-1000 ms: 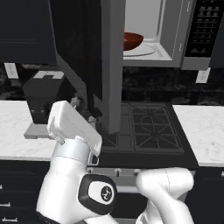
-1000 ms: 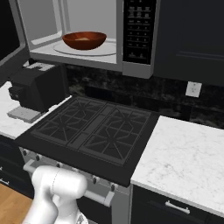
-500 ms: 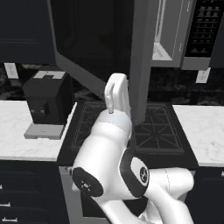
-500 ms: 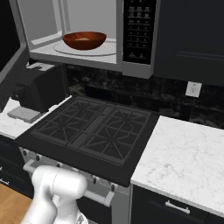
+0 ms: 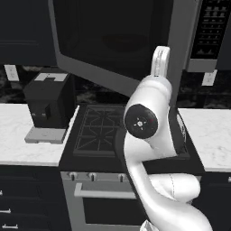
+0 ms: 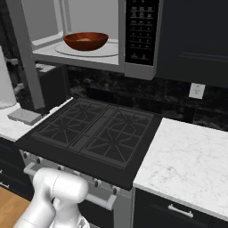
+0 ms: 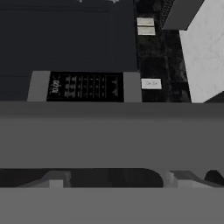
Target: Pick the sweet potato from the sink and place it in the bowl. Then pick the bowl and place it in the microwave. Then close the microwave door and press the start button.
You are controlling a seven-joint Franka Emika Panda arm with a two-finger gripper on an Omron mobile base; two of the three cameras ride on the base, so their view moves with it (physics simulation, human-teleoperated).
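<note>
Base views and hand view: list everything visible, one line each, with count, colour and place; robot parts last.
microwave: one, grey steel, mounted above the stove
microwave door: one, grey frame with dark window, partly swung across the opening
button panel: one, black, right side of the microwave
bowl: one, reddish-brown, on the turntable inside the microwave
stove: one, black with grates, below the microwave
coffee machine: one, black, on the counter left of the stove
counter: white marble, both sides of the stove
wall outlets: two, white, one on each side of the stove
arm: one, white, raised in front of the door
</note>
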